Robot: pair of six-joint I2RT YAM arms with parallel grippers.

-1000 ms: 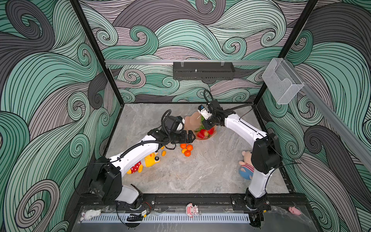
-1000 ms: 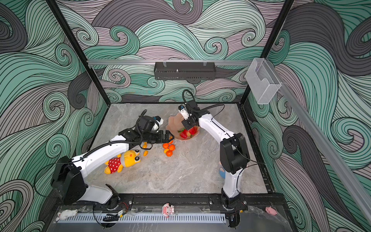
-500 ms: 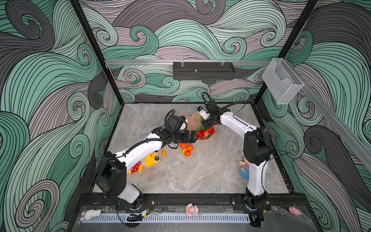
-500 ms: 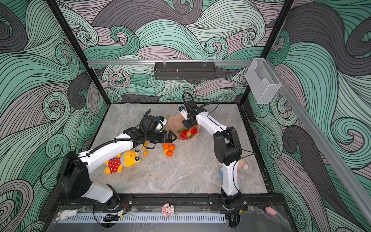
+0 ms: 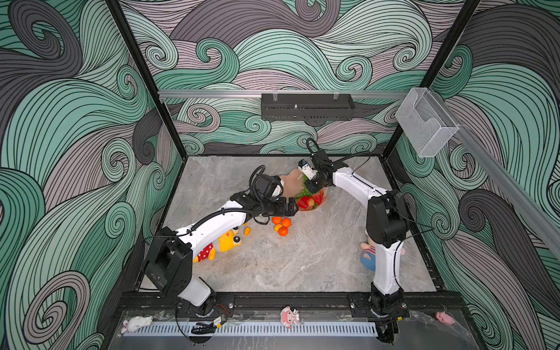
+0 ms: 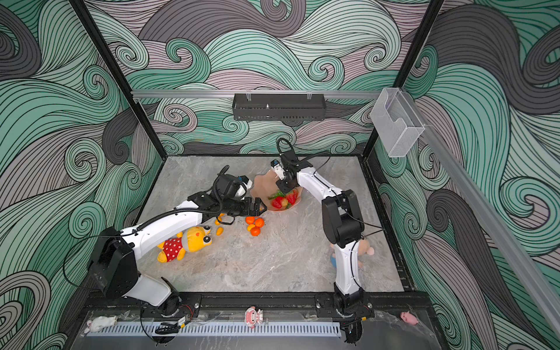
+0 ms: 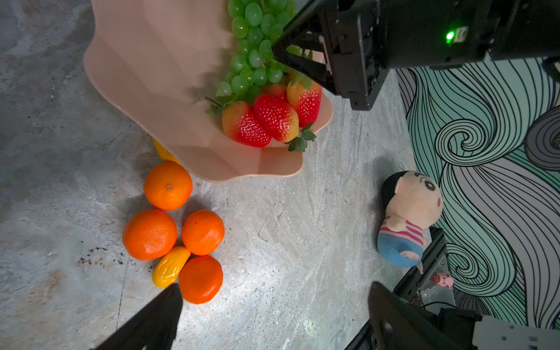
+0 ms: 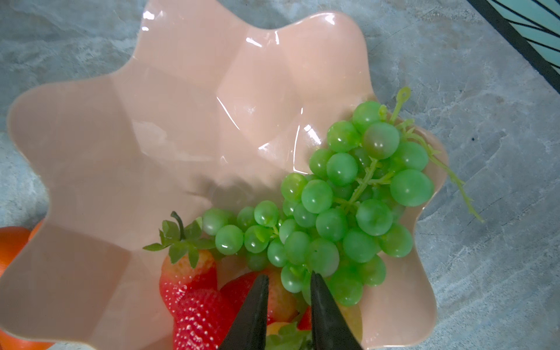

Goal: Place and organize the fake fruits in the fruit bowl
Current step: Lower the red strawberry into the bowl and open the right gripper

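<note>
The peach-pink fruit bowl (image 5: 289, 185) (image 6: 262, 186) (image 7: 157, 85) (image 8: 181, 136) stands mid-table. In it lie a green grape bunch (image 8: 348, 197) (image 7: 251, 45) and four strawberries (image 7: 275, 118) (image 8: 194, 297) (image 5: 309, 201). My right gripper (image 8: 289, 277) (image 5: 310, 189) (image 6: 283, 189) hangs over them, jaws a narrow gap apart and holding nothing. Several tangerines (image 7: 168, 186) (image 5: 282, 225) (image 6: 254, 225) and a kumquat (image 7: 169, 266) lie on the table beside the bowl. Another kumquat (image 7: 163, 151) peeks from under its rim. My left gripper (image 7: 272, 298) (image 5: 292, 207) (image 6: 262, 206) is wide open and empty, just above the tangerines.
A yellow plush toy in red dotted shorts (image 5: 225, 242) (image 6: 188, 242) lies under my left arm, a loose kumquat (image 5: 247, 231) (image 6: 219, 231) beside it. A striped-shirt doll (image 7: 406, 218) (image 5: 368, 251) lies at the right arm's base. Patterned walls enclose the table.
The right arm's elbow has swung inward while its gripper stayed over the bowl, and its jaws have parted slightly. The left arm's base link has shifted; its gripper stays by the tangerines.
</note>
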